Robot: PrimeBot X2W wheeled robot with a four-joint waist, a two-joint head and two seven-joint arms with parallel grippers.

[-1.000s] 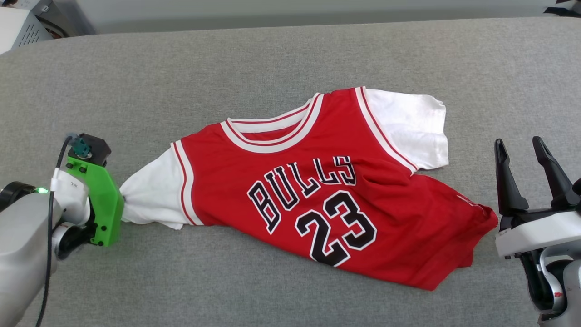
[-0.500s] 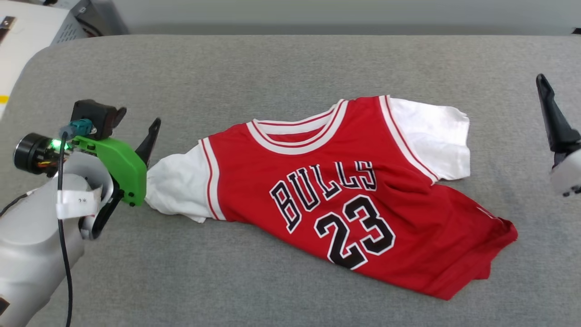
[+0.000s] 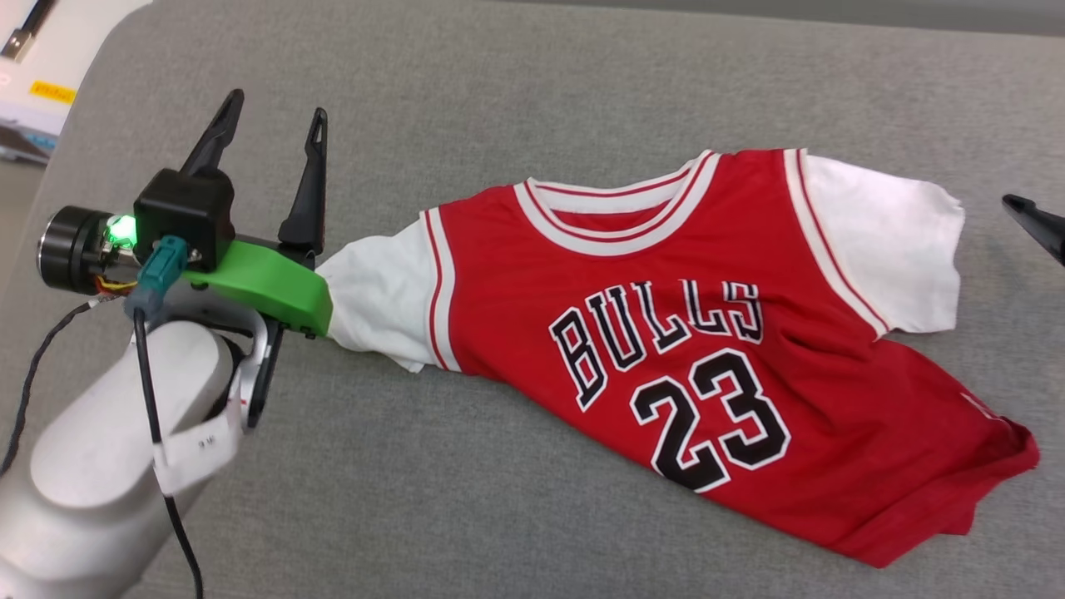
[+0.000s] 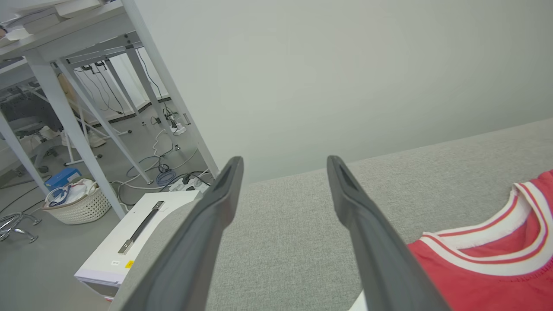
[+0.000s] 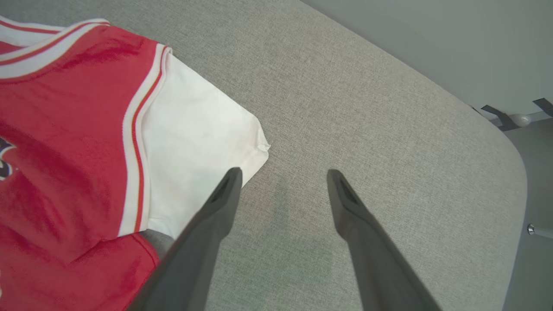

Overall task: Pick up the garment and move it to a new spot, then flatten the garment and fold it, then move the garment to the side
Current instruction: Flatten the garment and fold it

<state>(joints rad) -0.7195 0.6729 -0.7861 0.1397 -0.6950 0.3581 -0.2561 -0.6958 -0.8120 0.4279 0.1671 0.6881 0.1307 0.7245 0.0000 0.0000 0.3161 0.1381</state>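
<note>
The garment [image 3: 666, 333] lies face up on the grey padded surface [image 3: 516, 91], a red jersey with white sleeves and "BULLS 23" on its chest, hem crumpled at the lower right. My left gripper [image 3: 273, 115] stands open and empty just left of the left sleeve [image 3: 378, 291], its fingers pointing away over bare cloth. The left wrist view has the left gripper [image 4: 283, 160] with the garment's collar [image 4: 488, 272] at the lower right. My right gripper [image 5: 281, 172] hangs open above the surface, just beside the right sleeve [image 5: 194, 147]; one of its fingers [image 3: 1036, 225] pokes in at the head view's right edge.
The surface's rounded left edge [image 3: 75, 150] drops to a white box [image 4: 129, 242] on the floor. Beyond it stand table legs [image 4: 73, 129], cables and a laundry basket [image 4: 80, 205]. The surface's right corner [image 5: 514, 172] curves off near my right gripper. A pale wall [image 4: 345, 65] rises behind.
My left gripper has opened, let go of the left sleeve and lifted its fingers clear. The head camera has shifted, and the right gripper now sits at the view's right edge.
</note>
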